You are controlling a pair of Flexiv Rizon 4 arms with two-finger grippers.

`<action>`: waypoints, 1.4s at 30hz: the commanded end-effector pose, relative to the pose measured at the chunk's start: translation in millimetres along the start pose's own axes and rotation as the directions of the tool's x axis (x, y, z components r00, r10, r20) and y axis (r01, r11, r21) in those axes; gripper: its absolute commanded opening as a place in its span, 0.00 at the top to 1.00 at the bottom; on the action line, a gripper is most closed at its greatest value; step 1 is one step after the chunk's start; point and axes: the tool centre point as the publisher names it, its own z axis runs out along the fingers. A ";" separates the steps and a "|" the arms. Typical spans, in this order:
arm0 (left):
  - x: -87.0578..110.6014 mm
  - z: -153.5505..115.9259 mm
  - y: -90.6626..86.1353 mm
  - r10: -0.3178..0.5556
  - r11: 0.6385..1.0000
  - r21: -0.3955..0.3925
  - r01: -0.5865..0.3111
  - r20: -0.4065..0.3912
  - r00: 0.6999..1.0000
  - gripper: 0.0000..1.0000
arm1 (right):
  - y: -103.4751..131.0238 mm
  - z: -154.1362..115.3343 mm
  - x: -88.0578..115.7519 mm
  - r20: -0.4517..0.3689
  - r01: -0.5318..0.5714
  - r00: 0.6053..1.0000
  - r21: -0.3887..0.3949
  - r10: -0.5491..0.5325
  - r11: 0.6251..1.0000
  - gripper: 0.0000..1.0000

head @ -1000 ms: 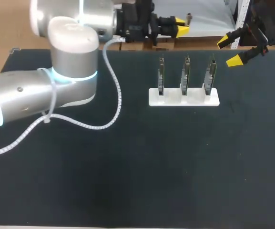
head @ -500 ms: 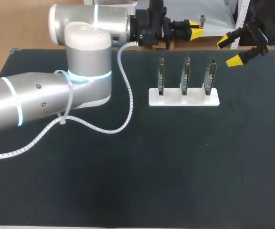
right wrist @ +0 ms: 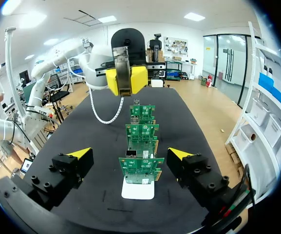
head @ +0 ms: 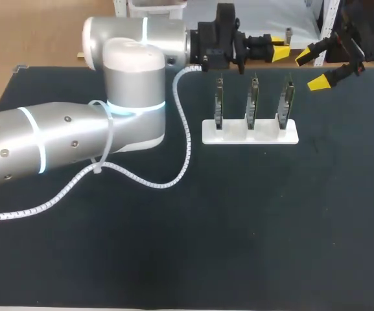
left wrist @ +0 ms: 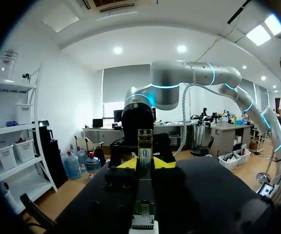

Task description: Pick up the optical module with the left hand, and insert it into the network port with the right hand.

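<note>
Currently, the left hand [head: 279, 52] pinches the optical module [left wrist: 145, 146] between its yellow tips, over the far edge of the surface [head: 238, 227], just beyond three upright circuit boards [head: 253, 100] standing in a white base [head: 249, 135]. The right hand [head: 313, 69] is spread, hovering near the rightmost board.

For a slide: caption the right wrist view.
Open right gripper faces three circuit boards in a stand; left gripper holds optical module beyond.

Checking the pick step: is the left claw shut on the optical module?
Shut: the left claw grips the optical module between its yellow tips, one on each side.
</note>
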 end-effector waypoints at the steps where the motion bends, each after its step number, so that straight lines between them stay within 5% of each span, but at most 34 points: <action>1: 4.0 10.0 3.5 -0.005 1.000 -0.003 0.005 0.007 1.000 1.00 | 0.4 0.2 -0.4 -0.001 0.000 1.000 0.001 0.000 1.000 0.00; 22: 14.3 23.1 -12.6 -0.017 1.000 -0.009 0.017 -0.005 1.000 1.00 | 0.4 0.2 -0.4 -0.001 0.000 1.000 0.001 0.000 1.000 0.00; 42: 24.8 27.1 -9.0 -0.031 1.000 0.002 0.031 -0.034 0.999 1.00 | 0.4 0.2 -0.4 -0.001 0.000 1.000 0.001 0.000 1.000 0.00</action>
